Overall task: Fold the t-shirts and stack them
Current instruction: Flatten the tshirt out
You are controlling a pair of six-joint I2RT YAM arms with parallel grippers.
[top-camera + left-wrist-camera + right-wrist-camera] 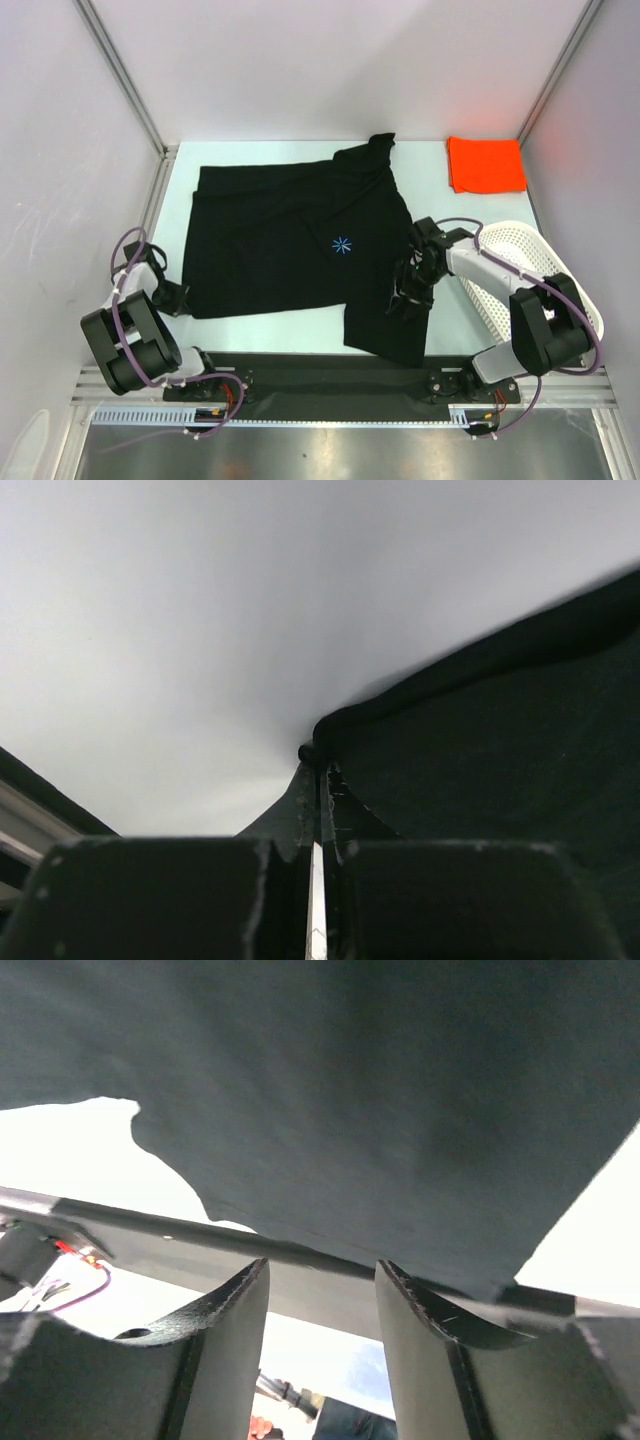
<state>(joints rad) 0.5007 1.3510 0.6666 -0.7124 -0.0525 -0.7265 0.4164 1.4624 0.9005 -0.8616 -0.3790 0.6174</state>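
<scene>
The black t-shirt (290, 235) lies spread on the table, its pale blue starburst print (342, 244) facing up and one flap reaching toward the near edge. My left gripper (172, 297) is at the shirt's near left corner. In the left wrist view its jaws (322, 780) are closed on that corner of black cloth (480, 750). My right gripper (408, 296) sits over the shirt's near right flap. In the right wrist view it (320, 1280) is open, with the black cloth (380, 1110) just past the fingertips (235, 1295). The orange-red t-shirt (486, 163) lies folded at the back right.
A white mesh basket (520, 262) lies tipped at the right, under the right arm. A black strip (320, 372) runs along the near table edge between the arm bases. Pale walls enclose the table on three sides.
</scene>
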